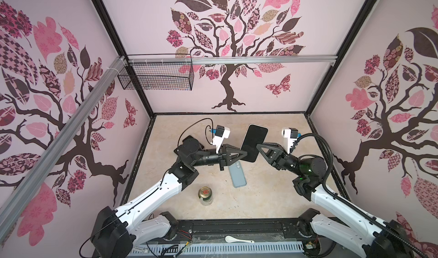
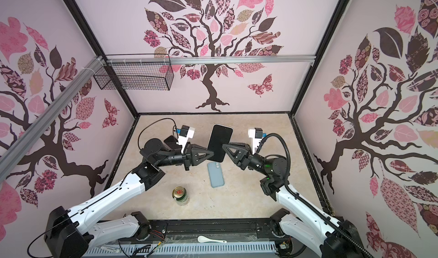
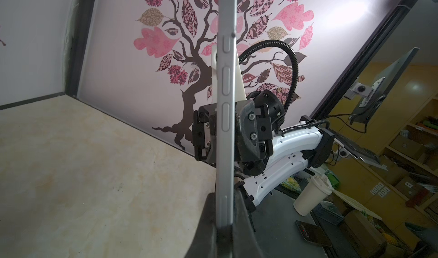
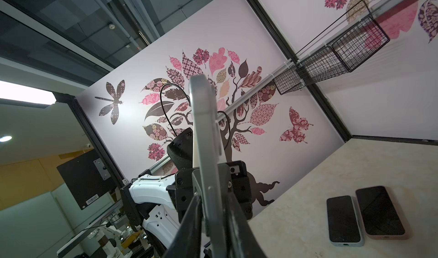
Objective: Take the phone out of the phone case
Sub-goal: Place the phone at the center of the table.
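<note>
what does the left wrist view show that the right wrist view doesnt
Only the left wrist view: the phone with its side buttons facing the camera, the right tool closing across it, and a paper cup. Only the right wrist view: the left tool gripping the phone, a blue-cased phone and a pink-cased phone lying side by side, and the wire basket. Both: the phone edge-on between tool fingers, and the table.

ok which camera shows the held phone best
A top view: the phone shows its whole dark screen there, with the left pincer clamped on one edge and the right pincer closing on the opposite one. Both wrist views see it only edge-on, a thin silver side.
</note>
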Tool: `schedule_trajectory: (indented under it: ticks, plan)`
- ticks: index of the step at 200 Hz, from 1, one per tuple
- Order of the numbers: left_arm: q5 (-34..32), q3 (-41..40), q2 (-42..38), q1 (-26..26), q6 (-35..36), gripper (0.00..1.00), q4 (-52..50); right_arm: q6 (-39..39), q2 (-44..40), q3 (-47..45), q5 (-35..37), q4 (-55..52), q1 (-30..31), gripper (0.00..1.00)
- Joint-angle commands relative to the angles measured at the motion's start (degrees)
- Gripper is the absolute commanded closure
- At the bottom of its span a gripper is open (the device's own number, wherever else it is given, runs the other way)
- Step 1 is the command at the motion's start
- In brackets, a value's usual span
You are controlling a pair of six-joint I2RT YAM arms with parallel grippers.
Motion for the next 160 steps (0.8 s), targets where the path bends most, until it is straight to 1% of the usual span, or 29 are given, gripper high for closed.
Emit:
schedule_trajectory:
  ticks: [1, 55, 57, 61, 69, 75, 83, 93, 100, 102, 104, 115, 127, 138, 160]
  plan:
    - [-1.24, -1.44, 0.2, -0.05, 0.35, 1.0, 3.64, -0.04, 0.26, 0.6, 0.68, 3.29, 0.24, 0.82]
    - [-1.96, -1.96, -0.18, 0.02, 0.61, 1.0, 2.87, -0.99, 0.47, 0.46, 0.68, 3.47, 0.31, 0.96]
    - [-2.05, -1.96, -0.19, -0.01, 0.75, 0.98, 2.68, -1.11, 0.45, 0.49, 0.68, 3.49, 0.25, 0.97]
    - [-2.2, -1.92, -0.27, -0.12, 1.01, 0.9, 2.14, -1.52, 0.41, 0.37, 0.71, 3.43, 0.25, 0.97]
    - [-2.63, -1.87, -0.5, -0.09, 1.73, 0.73, 0.74, -3.13, 0.05, 0.15, 0.77, 2.72, 0.24, 0.99]
    - [-3.0, -1.74, -0.82, -0.08, 2.34, 0.59, -0.22, -4.83, -0.41, -0.12, 1.05, 1.58, 0.29, 1.0]
    - [-4.79, -1.41, -1.22, -0.1, 3.1, 0.43, -2.73, -6.61, -1.14, -0.43, 1.67, -0.38, 0.25, 1.0]
    - [-7.53, -0.76, -2.0, -0.13, 4.56, 0.29, -7.26, -10.18, -2.3, -1.3, 2.41, -2.44, 0.27, 1.0]
    - [-9.23, -0.22, -2.38, -0.08, 6.22, 0.21, -11.07, -12.02, -3.23, -2.14, 4.17, -5.03, 0.26, 1.0]
    - [-9.71, 0.07, -2.5, -0.12, 6.59, 0.17, -12.17, -12.53, -3.61, -2.31, 4.74, -6.02, 0.24, 1.0]
    - [-10.33, 0.33, -2.64, -0.06, 7.04, 0.15, -13.3, -13.05, -3.95, -2.55, 5.34, -7.01, 0.26, 1.0]
    - [-13.34, 1.53, -2.83, -0.09, 8.71, 0.09, -19.83, -17.6, -5.73, -2.9, 7.28, -12.88, 0.26, 1.0]
    - [-16.64, 2.45, -2.85, -0.05, 10.41, 0.03, -25.33, -21.6, -7.17, -2.29, 9.94, -22.73, 0.18, 1.0]
    - [-18.93, 2.98, -2.83, -0.06, 11.27, 0.02, -28.78, -24.88, -7.67, -1.42, 12.41, -30.92, 0.18, 1.0]
    - [-23.14, 2.44, -2.75, -0.07, 11.64, 0.02, -32.77, -27.2, -6.46, 0.45, 16.86, -42.91, -0.01, 1.0]
